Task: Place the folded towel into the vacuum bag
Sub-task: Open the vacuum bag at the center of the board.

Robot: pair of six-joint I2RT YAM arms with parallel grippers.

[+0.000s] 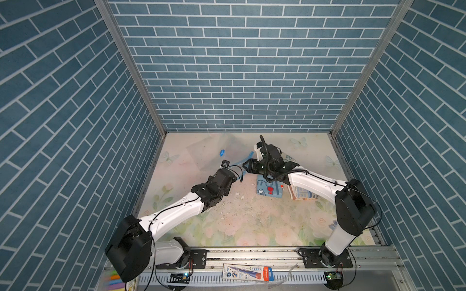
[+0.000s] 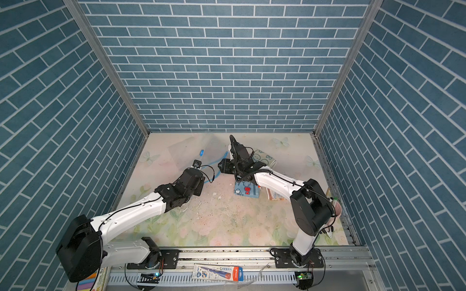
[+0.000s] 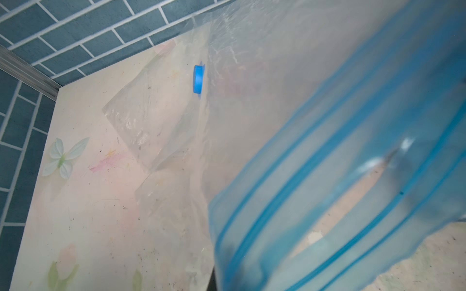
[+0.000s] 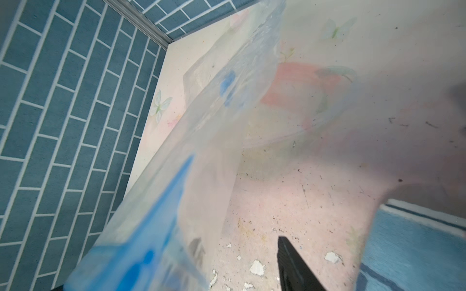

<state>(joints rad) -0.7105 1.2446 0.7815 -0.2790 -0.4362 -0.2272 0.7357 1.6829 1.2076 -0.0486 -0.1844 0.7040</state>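
Observation:
The vacuum bag [image 1: 210, 153] lies clear and hazy at the back of the table, its round blue valve cap [image 1: 222, 152] [image 3: 198, 78] standing up. Its blue zip strip [image 3: 327, 189] [image 4: 151, 239] is lifted off the table. My left gripper [image 3: 232, 277] is shut on that strip, which drapes over it. My right gripper [image 1: 245, 166] [image 2: 220, 166] is open beside the strip; one black finger [image 4: 290, 264] shows bare, the other is behind the plastic. A blue folded towel [image 1: 269, 189] [image 2: 247, 189] [image 4: 416, 239] lies flat under my right forearm, outside the bag.
A second folded towel with striped edges [image 1: 302, 194] lies right of the blue one, and a pale patterned one [image 2: 263, 157] behind my right wrist. White chips [image 1: 237, 194] dot the flowered table. A pink cup [image 2: 336, 209] stands by the right wall. A pencil pack [image 1: 248, 273] rests on the front rail.

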